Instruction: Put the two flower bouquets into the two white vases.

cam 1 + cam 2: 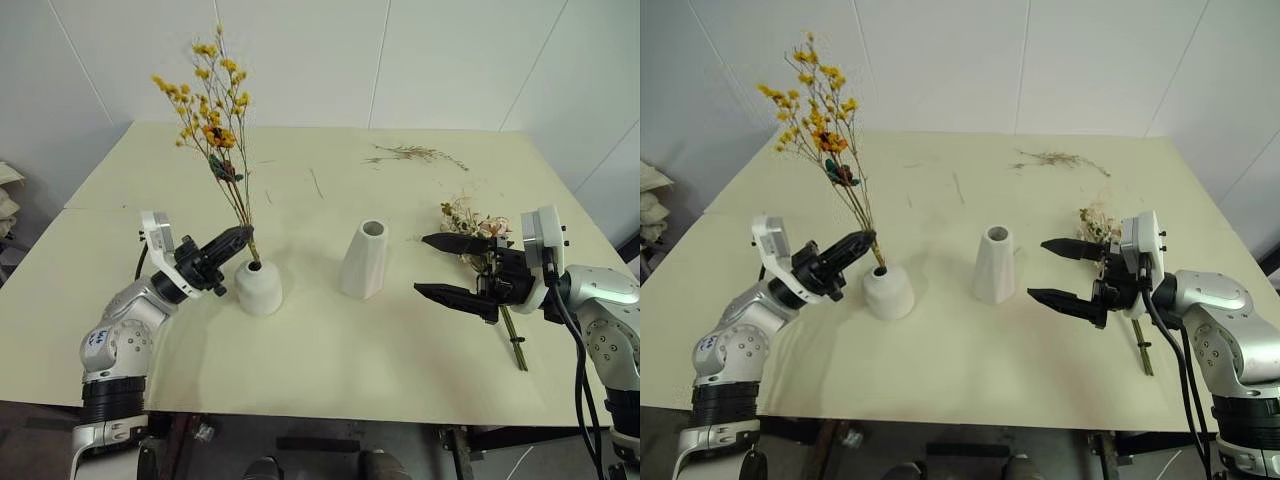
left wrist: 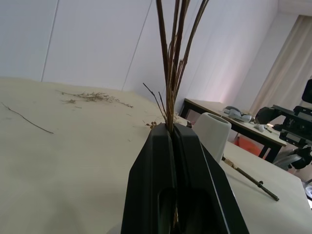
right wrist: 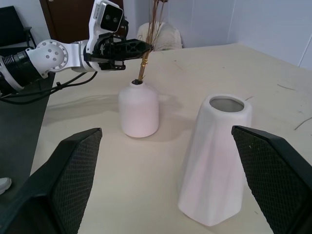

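The slim yellow-orange bouquet [image 1: 205,95] stands nearly upright, its stem ends in the mouth of the squat white vase [image 1: 258,288]. My left gripper [image 1: 243,235] is shut on the stems [image 2: 171,73] just above that mouth. The taller cone-shaped vase [image 1: 364,260] stands empty to the right of it. My right gripper [image 1: 422,265] is open, pointing at the cone vase from the right, nothing between its fingers. The cream-pink bouquet [image 1: 470,222] lies flat on the table behind the right gripper, its stem [image 1: 515,345] running toward the front edge.
A loose dried sprig [image 1: 415,153] lies at the back right of the pale table [image 1: 330,370], and a thin twig [image 1: 315,183] lies mid-back. White walls stand behind the table. Bare tabletop stretches in front of both vases.
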Robot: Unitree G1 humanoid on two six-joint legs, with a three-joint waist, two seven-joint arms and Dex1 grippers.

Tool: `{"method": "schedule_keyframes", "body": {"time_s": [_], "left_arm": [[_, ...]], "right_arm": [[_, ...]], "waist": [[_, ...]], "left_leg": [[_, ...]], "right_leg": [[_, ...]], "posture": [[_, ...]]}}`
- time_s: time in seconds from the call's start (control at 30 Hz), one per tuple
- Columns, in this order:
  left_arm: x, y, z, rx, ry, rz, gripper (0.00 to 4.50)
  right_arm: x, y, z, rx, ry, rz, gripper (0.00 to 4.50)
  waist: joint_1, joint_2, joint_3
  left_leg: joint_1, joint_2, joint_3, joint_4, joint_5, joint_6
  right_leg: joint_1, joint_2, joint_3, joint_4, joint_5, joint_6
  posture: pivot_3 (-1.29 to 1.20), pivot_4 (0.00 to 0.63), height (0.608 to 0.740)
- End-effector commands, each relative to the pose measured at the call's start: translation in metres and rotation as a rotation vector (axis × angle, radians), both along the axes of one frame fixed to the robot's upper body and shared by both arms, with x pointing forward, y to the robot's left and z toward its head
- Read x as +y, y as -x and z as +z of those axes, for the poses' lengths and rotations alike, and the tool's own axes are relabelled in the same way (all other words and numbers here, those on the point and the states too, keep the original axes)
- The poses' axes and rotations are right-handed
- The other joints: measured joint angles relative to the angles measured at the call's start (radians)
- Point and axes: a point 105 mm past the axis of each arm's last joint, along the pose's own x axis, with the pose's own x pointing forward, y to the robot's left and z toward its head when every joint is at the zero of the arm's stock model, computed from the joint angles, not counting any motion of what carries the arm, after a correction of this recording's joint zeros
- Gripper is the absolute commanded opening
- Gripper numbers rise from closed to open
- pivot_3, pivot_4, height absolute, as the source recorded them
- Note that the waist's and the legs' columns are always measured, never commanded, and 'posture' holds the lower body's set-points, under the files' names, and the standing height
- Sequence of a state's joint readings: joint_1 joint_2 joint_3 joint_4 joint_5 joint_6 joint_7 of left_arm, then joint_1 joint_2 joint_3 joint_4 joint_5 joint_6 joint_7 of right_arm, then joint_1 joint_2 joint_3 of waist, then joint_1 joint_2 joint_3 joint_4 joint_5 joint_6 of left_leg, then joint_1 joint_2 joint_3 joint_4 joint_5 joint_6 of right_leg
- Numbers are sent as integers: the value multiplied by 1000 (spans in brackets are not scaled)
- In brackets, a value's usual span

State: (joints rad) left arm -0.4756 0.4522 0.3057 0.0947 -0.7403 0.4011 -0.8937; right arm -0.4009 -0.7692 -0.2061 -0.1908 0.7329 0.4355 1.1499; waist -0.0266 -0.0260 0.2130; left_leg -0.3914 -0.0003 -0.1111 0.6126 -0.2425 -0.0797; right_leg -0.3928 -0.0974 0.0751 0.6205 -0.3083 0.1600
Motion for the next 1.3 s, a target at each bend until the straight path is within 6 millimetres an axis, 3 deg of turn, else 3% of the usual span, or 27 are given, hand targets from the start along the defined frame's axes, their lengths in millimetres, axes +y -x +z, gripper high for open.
{"method": "schedule_keyframes", "body": {"time_s": [0.03,0.47,0.67,0.77,0.87,1.1,1.17,1.3], "left_arm": [[6,1,-6,-8,-31,20,31],[12,5,6,-7,9,6,31],[3,7,-8,-8,-99,-13,31],[-1,10,-10,-17,-115,-32,683],[-1,11,-12,-36,-153,-20,1619],[21,16,-2,-73,-253,33,3801],[33,26,-1,-57,-346,-4,4426],[39,48,2,-35,-484,-108,4470]], "right_arm": [[1,6,10,-53,-18,9,4500],[2,6,7,-46,-27,7,4500],[4,5,6,-44,-34,8,4500],[4,5,6,-44,-35,7,4500],[4,5,6,-43,-36,5,4500],[1,2,7,-46,-33,-5,4500],[-5,-2,12,-44,-20,-31,4500],[-27,-24,19,39,48,-162,4500]], "waist": [[0,0,0],[-1,0,0],[-1,0,0],[-1,0,0],[0,0,0],[-2,0,0],[-4,0,0],[-4,1,1]], "left_leg": [[0,0,0,0,0,0],[0,0,0,0,0,0],[0,0,0,0,0,0],[0,0,0,0,0,0],[0,0,0,-1,0,0],[0,0,0,-1,0,0],[0,0,0,-1,0,0],[0,1,0,-2,0,0]], "right_leg": [[0,0,0,0,0,0],[0,0,0,0,0,0],[0,0,0,0,0,0],[0,0,0,0,0,0],[0,0,0,0,0,0],[0,0,0,0,0,0],[0,0,0,0,0,0],[-2,0,0,-1,-1,-2]], "posture": [[0,150,740],[0,150,740],[0,150,740],[0,150,740],[0,150,740],[0,150,740],[0,150,740],[0,150,740]]}}
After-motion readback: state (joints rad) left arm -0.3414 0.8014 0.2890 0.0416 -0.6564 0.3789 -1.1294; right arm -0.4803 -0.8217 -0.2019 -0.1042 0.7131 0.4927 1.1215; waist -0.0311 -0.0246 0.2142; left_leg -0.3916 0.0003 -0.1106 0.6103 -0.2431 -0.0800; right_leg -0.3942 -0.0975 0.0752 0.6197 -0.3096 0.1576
